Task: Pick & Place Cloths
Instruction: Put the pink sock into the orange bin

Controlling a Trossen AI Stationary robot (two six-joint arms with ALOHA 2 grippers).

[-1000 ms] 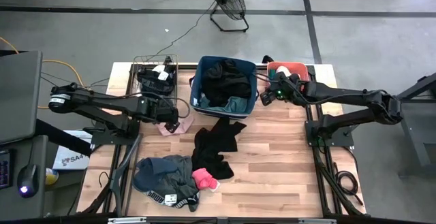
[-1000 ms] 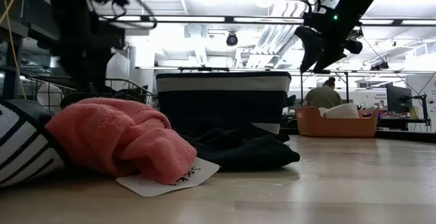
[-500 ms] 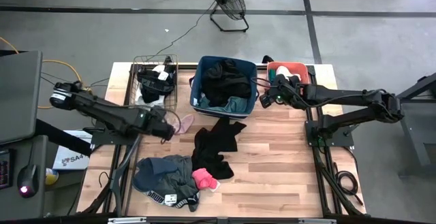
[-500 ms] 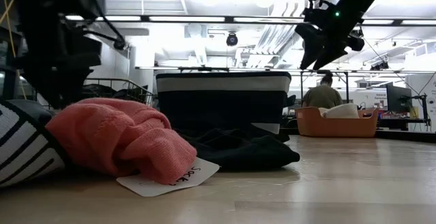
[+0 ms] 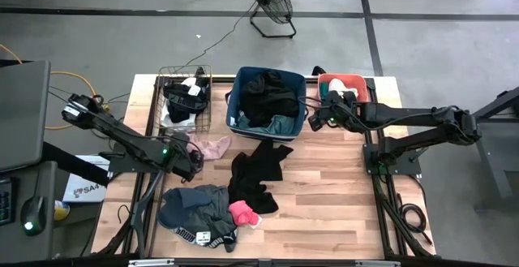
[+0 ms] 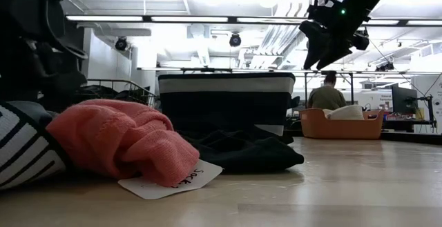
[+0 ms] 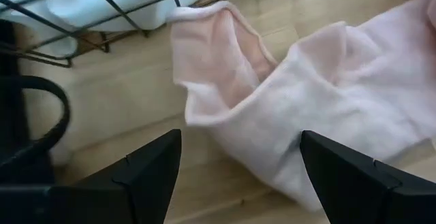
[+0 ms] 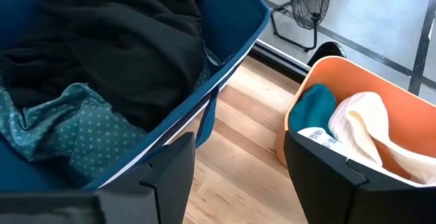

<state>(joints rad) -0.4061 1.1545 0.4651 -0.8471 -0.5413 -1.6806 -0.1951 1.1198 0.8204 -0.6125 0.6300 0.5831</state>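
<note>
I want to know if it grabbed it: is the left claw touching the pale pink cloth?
Apart. The left wrist view shows the left gripper open, with the pale pink cloth beyond its fingers.

Even, bright overhead light fills the high view, with only faint shadows on the counter (image 5: 324, 202). In the low view, ceiling strip lights (image 6: 207, 18) glare white, and the near pink cloth (image 6: 117, 141) is in fair focus. The left wrist view is blurred throughout; the right wrist view is sharp.
</note>
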